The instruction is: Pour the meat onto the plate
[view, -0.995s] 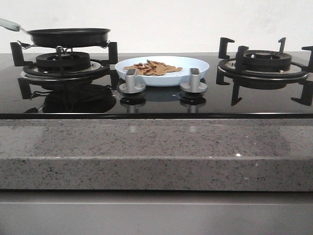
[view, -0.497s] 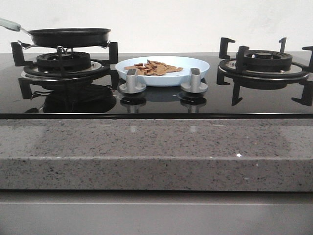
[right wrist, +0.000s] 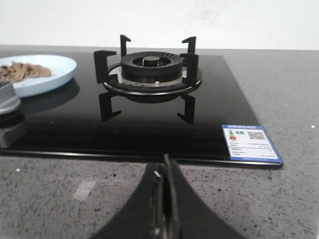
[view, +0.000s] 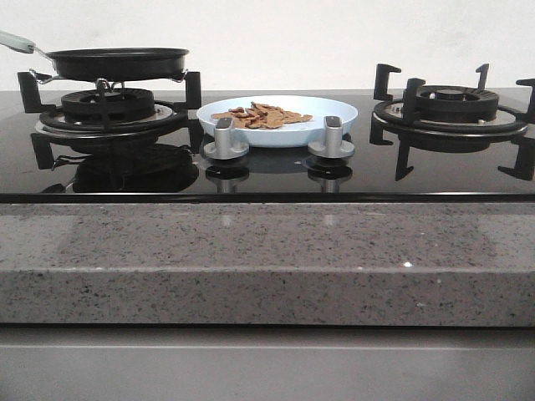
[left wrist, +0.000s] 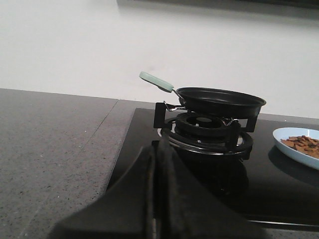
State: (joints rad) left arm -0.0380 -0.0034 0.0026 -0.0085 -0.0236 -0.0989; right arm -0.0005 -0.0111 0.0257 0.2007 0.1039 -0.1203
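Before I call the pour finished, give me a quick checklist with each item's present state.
1. Reddish-brown meat pieces lying on the pale blue round plate: ok.
2. Black round frying pan set back on the left burner grate: ok.
3. Pan empty: cannot tell, its inside is hidden.
4. Left gripper shut, holding nothing: ok.
5. Right gripper shut, holding nothing: ok.
6. Meat spilled on the black glass cooktop: none seen, ok.
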